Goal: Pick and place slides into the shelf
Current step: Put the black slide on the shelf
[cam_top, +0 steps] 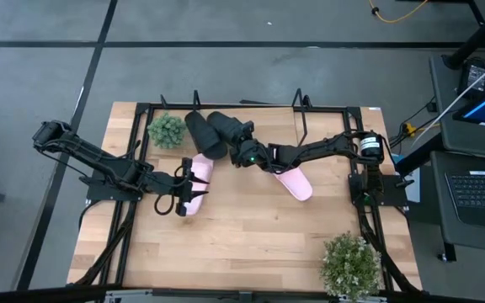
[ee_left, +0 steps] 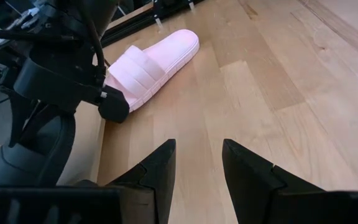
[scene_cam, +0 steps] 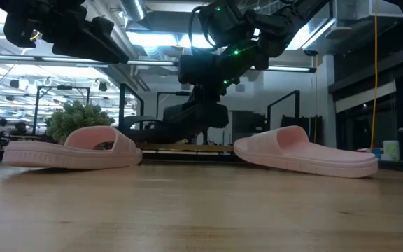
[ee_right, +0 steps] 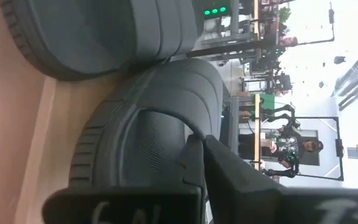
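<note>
Slides, four: two matte black, two pale pink.

Black slide, first: lies at the table's far edge, just right of a small plant, long axis on a diagonal from far-left to near-right. Black slide, second: just beside the first on its right, about parallel; the two touch or nearly touch. The right wrist view shows both black slides close together on the light board.

Pink slide, left: near the table's middle, left of centre, long axis nearly front to back with a slight tilt. Flat on its sole in the low view. Pink slide, right: right of centre, well apart from the other pink one, long axis diagonal from far-left to near-right. Also flat on its sole.

Shelf: black wire rods at the far edge of the table.

Right gripper: at the second black slide; its fingers are closed on the edge of that slide's strap.

Left gripper: over the left pink slide, fingers spread, holding nothing.

Potted plants, two: small plant at far left, larger plant at near right.
</note>
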Motion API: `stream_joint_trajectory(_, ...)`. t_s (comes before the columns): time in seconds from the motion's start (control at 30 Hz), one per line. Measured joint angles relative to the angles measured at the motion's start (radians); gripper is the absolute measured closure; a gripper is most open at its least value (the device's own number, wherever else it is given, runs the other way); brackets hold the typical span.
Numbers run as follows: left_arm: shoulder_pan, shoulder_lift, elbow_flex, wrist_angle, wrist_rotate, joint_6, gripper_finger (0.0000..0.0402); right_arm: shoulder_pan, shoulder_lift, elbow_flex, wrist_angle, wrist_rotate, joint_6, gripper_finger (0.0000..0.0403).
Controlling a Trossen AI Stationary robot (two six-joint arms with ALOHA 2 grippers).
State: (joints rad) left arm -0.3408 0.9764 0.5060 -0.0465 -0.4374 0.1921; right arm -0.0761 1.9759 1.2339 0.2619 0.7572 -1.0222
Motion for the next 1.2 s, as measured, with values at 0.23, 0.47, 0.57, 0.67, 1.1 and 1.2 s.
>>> stream_joint_trajectory(0.23, 0.000, 0.000, 0.000, -0.001, 0.000, -0.002, 0.0278, 0.000, 0.000, 0.001, -0.019, -0.001, 0.054, 0.0387)
stream_joint_trajectory(0.47, 0.000, 0.000, 0.000, -0.017, 0.001, -0.006, 0.0278, 0.000, 0.000, 0.001, -0.020, -0.004, 0.101, 0.0367)
stream_joint_trajectory(0.57, 0.000, 0.000, 0.000, -0.017, 0.001, -0.007, 0.0278, 0.000, -0.001, 0.001, -0.033, -0.030, 0.103, 0.0362)
stream_joint_trajectory(0.67, 0.000, 0.000, 0.000, -0.017, 0.001, -0.007, 0.0278, 0.000, -0.001, 0.001, -0.051, -0.057, 0.103, 0.0356)
stream_joint_trajectory(1.1, 0.000, 0.000, 0.000, -0.016, 0.001, -0.010, 0.0278, 0.000, -0.001, 0.001, -0.074, -0.074, 0.127, 0.0305)
stream_joint_trajectory(1.2, 0.000, 0.000, 0.000, -0.016, 0.001, -0.010, 0.0278, 0.000, -0.001, 0.001, -0.081, -0.074, 0.127, 0.0291)
